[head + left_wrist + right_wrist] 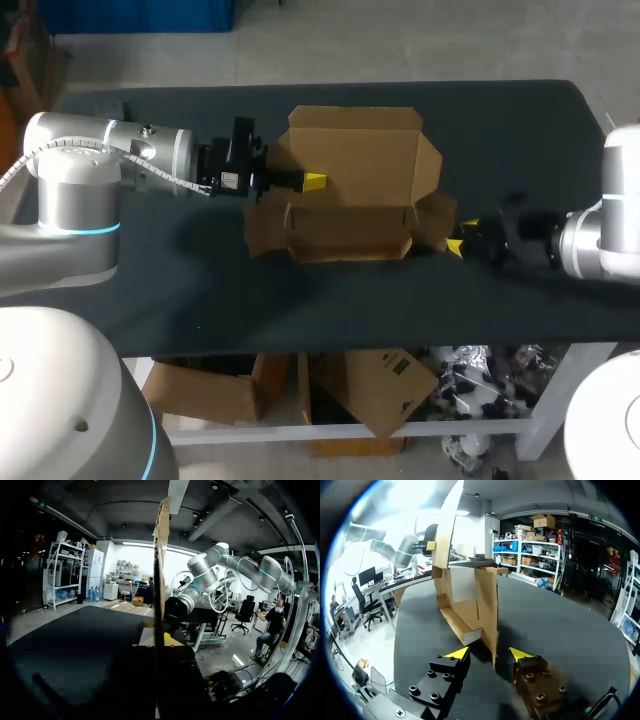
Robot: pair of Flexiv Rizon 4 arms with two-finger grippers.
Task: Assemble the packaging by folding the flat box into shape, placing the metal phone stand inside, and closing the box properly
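While an arm sits at each end of it, a half-folded box (350,225) rests in the middle of the table (150,290).
The table top is flat and black. The box lies long-ways from left to right, open side up, with its lid (355,150) open toward the far edge. The left gripper (312,181) is at the box's left end; I cannot tell if it is gripping. The right gripper (489,654) is at the right end, jaws loose, a side flap (489,610) standing between them.

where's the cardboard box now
In the head view the cardboard box sits centre of the table, left end effector at its left wall, right end effector at its right flap.
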